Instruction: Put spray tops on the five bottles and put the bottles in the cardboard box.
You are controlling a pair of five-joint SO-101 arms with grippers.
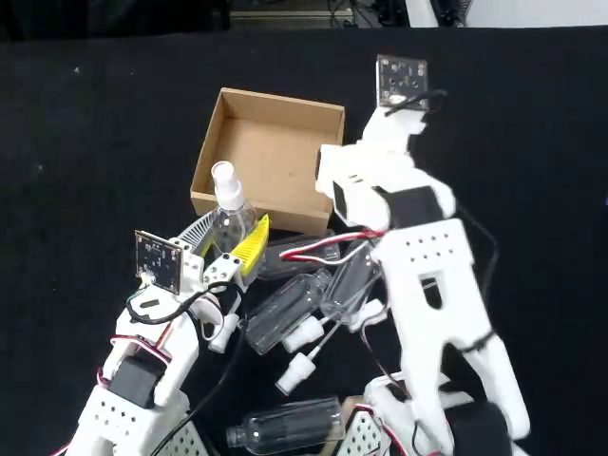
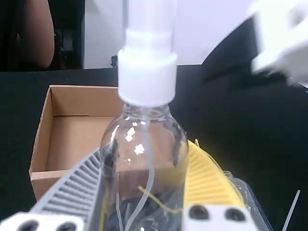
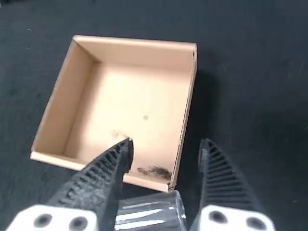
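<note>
- One capped bottle (image 1: 231, 217) stands upright in the left pincer (image 1: 228, 233), clamped round its belly. Its spray top (image 1: 224, 178) looks seated, and it sits just outside the near wall of the cardboard box (image 1: 275, 157).
- The box lies toward the middle of the counter (image 1: 95, 142), closer to the far edge, and nothing is in it yet.
- The right pincer (image 3: 166, 147) hangs over the box's right wall with a clear bottle (image 3: 149, 211) at its base. It does not clamp that bottle.
- Four uncapped bottles (image 1: 285, 306) (image 1: 285, 425) lie on their sides toward the counter's near edge, with loose spray tops (image 1: 304, 332) (image 1: 294, 372) between them.
- The step in hand, as I judge it, is delivery of the first finished bottle, so the task is in its early part.
- The next move calls for straightening the box with the right pincer while the left holds the capped bottle still, then carrying that bottle above the box floor and opening only once it is low inside.
- The right arm crowds the box's right wall, so the path needs care to avoid a knock.
</note>
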